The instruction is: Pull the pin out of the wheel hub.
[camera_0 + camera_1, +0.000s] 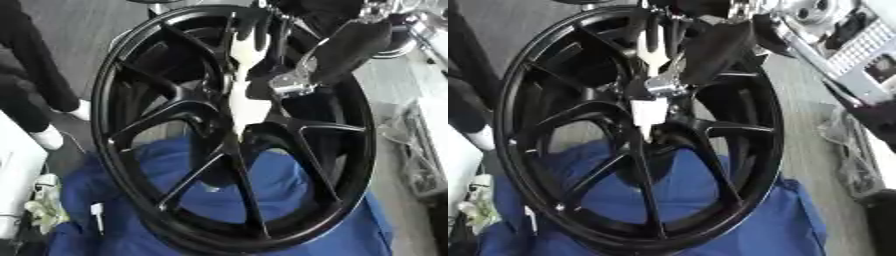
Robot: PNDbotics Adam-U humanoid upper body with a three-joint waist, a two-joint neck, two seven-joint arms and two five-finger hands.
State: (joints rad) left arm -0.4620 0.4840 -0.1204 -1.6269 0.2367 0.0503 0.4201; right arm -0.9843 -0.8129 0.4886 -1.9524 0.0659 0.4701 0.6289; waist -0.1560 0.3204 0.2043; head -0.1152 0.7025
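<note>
A black multi-spoke wheel hub (175, 125) lay nearly flat on a blue cloth (289, 195), filling both views. The robot's right hand (346, 47) came in from the upper right and lay over the centre of the wheel, its silver joint just beside the middle. A pale, whitish pin (248, 102) showed at the centre, right beside the fingers (289, 85). Whether those fingers curled round it could not be told. The left hand was out of sight.

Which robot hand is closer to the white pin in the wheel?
The right hand reaches down onto the white pin at the wheel hub. The left hand isn't in view.
</note>
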